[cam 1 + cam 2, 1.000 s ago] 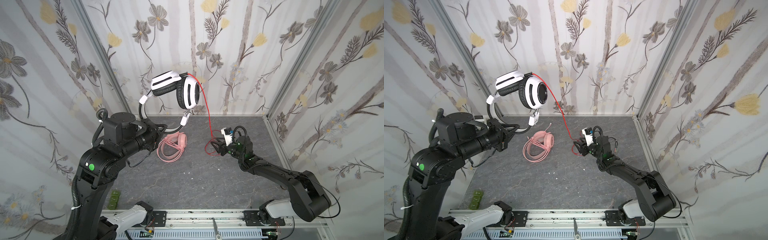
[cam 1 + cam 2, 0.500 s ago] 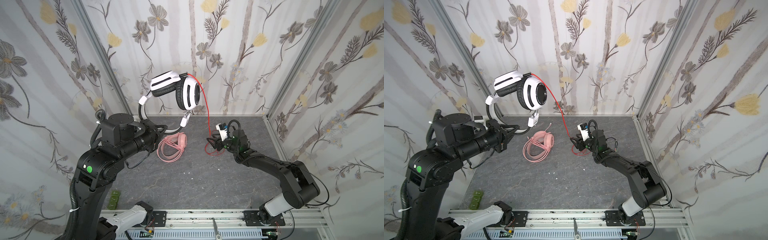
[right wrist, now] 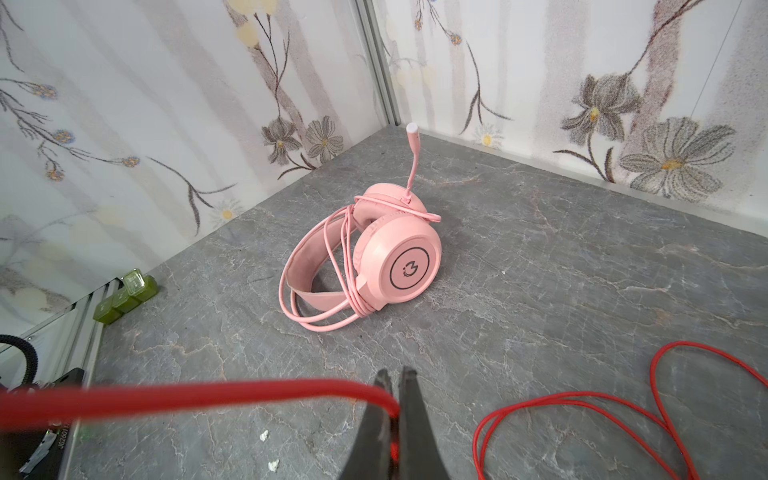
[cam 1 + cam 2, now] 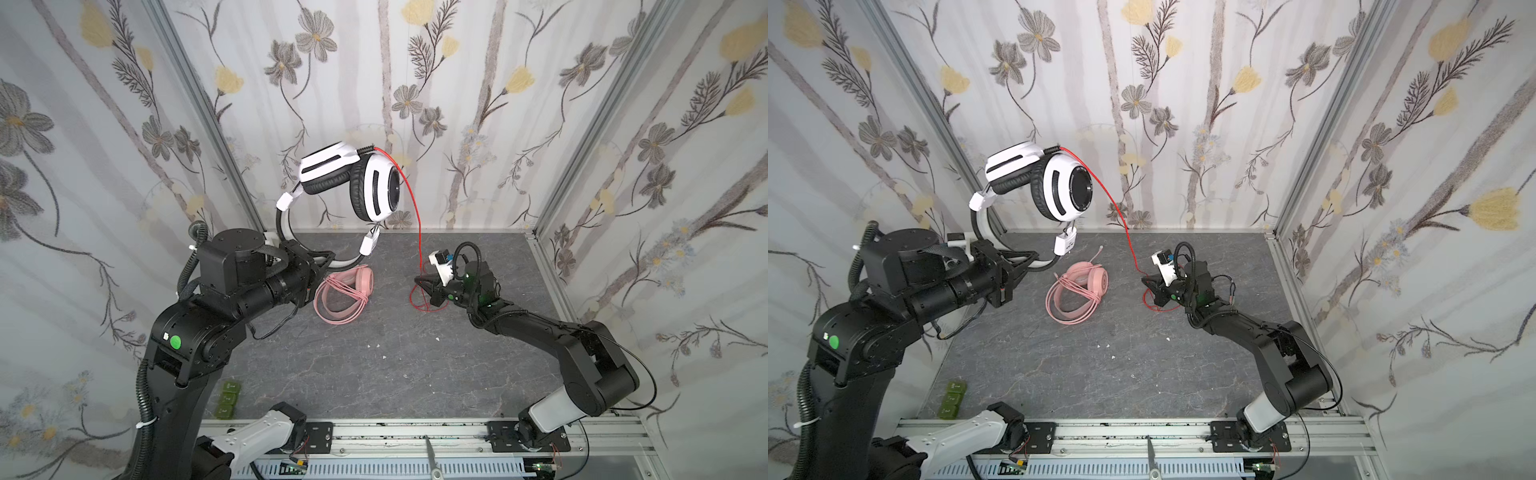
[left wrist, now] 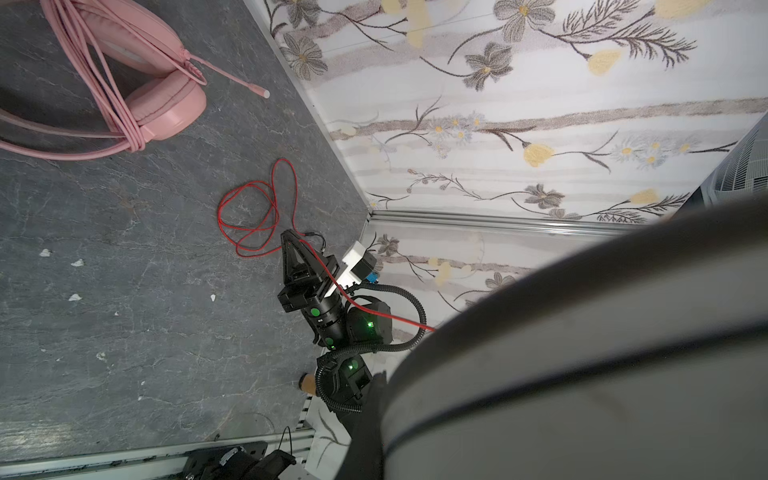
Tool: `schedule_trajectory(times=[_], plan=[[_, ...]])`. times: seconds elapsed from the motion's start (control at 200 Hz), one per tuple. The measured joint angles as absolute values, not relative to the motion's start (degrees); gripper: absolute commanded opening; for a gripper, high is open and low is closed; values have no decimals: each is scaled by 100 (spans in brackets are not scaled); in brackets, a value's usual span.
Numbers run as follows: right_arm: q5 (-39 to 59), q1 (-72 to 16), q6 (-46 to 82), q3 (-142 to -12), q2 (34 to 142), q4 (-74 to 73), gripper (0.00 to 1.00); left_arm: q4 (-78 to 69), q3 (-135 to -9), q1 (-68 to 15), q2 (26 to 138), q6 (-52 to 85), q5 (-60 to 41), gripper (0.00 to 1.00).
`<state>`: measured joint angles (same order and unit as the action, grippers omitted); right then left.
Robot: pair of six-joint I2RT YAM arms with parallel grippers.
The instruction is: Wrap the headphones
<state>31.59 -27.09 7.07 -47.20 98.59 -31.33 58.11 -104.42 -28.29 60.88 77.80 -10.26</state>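
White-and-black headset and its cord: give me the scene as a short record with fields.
white-and-black headset: held aloft by its headband in the shut left jaws
red cord: runs down from an earcup to the right jaws, shut on it; slack looped on the table
pink headset: lying on the table, own cord wound around it
wrapping of red cord: no turns visible on the headset

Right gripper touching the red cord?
Touching. Right wrist view shows the right gripper with jaws shut on the red cord, pinched between them.
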Motion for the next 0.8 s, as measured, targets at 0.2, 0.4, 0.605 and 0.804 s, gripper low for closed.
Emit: schedule_trajectory(times=[0.2,0.4,0.605,0.804], plan=[[2567,-2665,878,-4416,9056,-2523,0,5920,-10230,-2816,6007,6941,-550,0],[1011,-2574,937,-4088,7463,-1245,0,6377,-9463,-2812,5708,5015,480,0],[276,-2576,897,-4071,6160,-215,0,6626,-8729,-2812,5618,3581,917,0],[106,-2740,784,-4491,5502,552,0,6770,-8208,-2812,6108,3017,1002,0]])
